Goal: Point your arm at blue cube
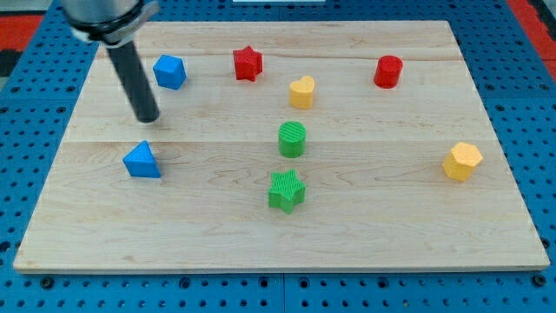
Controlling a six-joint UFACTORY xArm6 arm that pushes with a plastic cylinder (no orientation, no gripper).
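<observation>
The blue cube (170, 71) sits near the view's top left on the wooden board (391, 217). My dark rod comes down from the top left and my tip (148, 117) moves just over the board below and slightly left of the cube, a short gap away, not touching it. A second blue block, triangular (142, 161), lies just below my tip.
A red star (248, 63), a yellow heart (301, 91) and a red cylinder (388, 71) stand along the top. A green cylinder (293, 139) and a green star (286, 190) are in the middle. A yellow hexagon (462, 161) is at the right.
</observation>
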